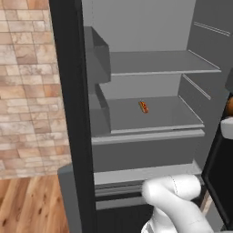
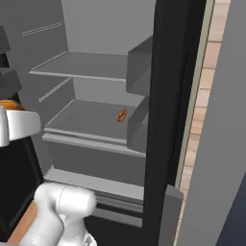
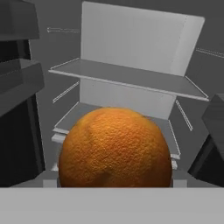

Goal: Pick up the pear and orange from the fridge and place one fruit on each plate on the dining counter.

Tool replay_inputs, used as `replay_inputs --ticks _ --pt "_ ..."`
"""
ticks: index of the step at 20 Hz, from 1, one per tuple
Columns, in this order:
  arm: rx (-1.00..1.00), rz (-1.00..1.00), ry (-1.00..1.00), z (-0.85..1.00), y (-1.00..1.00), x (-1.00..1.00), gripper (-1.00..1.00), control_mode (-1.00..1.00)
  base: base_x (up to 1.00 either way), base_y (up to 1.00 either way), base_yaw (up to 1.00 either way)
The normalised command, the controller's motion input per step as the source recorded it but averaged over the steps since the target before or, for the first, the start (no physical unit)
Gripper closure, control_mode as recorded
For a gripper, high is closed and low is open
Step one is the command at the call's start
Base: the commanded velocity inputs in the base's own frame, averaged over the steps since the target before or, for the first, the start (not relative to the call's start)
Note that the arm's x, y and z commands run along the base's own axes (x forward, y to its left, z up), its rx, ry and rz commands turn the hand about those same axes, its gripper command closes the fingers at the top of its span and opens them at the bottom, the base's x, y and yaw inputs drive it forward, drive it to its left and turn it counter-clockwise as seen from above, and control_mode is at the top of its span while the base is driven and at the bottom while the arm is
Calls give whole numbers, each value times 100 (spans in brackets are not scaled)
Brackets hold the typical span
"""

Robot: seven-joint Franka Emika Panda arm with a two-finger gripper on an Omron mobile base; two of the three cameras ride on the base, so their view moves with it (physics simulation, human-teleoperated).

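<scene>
The orange (image 3: 114, 148) looms large and close in the hand view, hanging in the air in front of the open fridge (image 1: 68, 113). My gripper (image 2: 14, 122) is shut on it; the fruit hides the fingertips. A sliver of the orange (image 2: 9, 104) peeks above the white hand at the left edge of the right base view, and it shows again at the right edge of the left base view (image 1: 230, 105). The pear, the plates and the dining counter are out of view.
A small orange-brown sausage-like item (image 1: 143, 107) lies on the middle fridge shelf (image 1: 154, 119). A bare shelf (image 1: 159, 63) sits above it. The black fridge door (image 1: 218, 182) stands open to the right. A brick wall (image 1: 27, 91) and wooden floor (image 1: 27, 205) are to the left.
</scene>
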Motion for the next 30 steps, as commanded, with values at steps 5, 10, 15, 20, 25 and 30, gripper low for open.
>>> replay_inputs --ticks 5,10,15,20,25,30 --pt "0 0 0 0 0 0 100 100 -100 31 2" --pt "0 0 0 0 0 0 100 100 -88 74 24" --pt "0 0 0 0 0 0 100 100 -56 84 52" --pt "0 0 0 0 0 0 100 100 -26 71 67" --pt "0 0 0 0 0 0 100 100 32 32 65" --pt "0 0 0 0 0 0 100 100 79 20 51"
